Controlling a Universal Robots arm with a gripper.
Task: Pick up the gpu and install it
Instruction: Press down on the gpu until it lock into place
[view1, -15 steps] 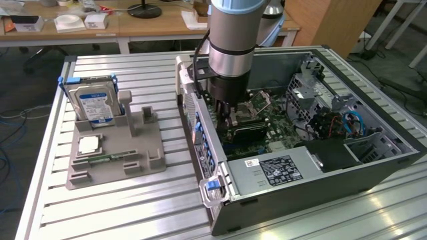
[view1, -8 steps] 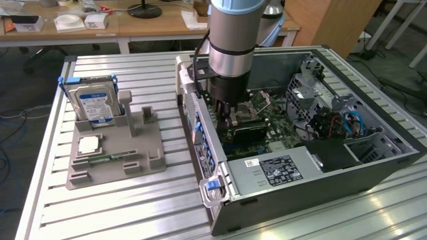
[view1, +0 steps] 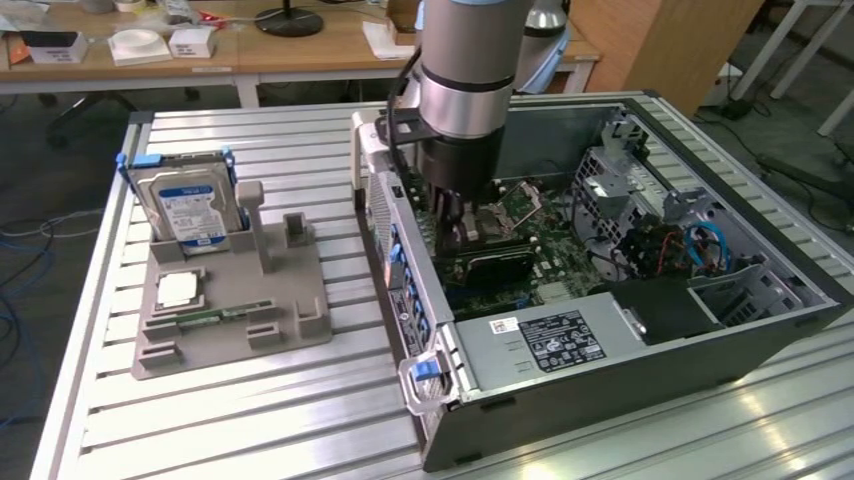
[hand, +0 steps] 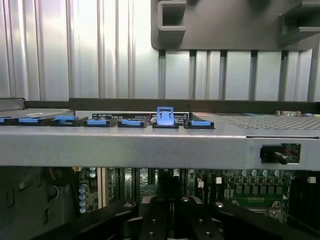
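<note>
Reaching down from the arm, the gripper (view1: 461, 225) was lowered inside the open computer case (view1: 747, 330), just above the motherboard (view1: 527, 255) at the case's left side; whether it was released, clenched or grasping anything could not be told. A thin black card, apparently the gpu (view1: 487, 262), lay just below the gripper over the motherboard, near the left wall of the case; whether the two touched could not be told.

In the wrist view the gripper's dark body (hand: 172, 220) sat below the case's grey wall (hand: 150, 147), with green circuit board (hand: 250, 192) beyond it. Along that wall ran a row of blue clips (hand: 165, 116), about seven, one of them raised above the rest.

Inside the case, besides the motherboard, were one labelled grey power supply (view1: 561, 340) at the near end, a metal drive cage (view1: 627, 190) and blue cables (view1: 705, 245) toward the right.

Well to the left on the slatted metal table (view1: 200, 420) stood one grey holder (view1: 234, 310). It held one blue-labelled hard drive (view1: 187, 205) upright at its far end, one square chip (view1: 180, 288) lying flat, and one small green memory stick (view1: 220, 315) nearer.
</note>
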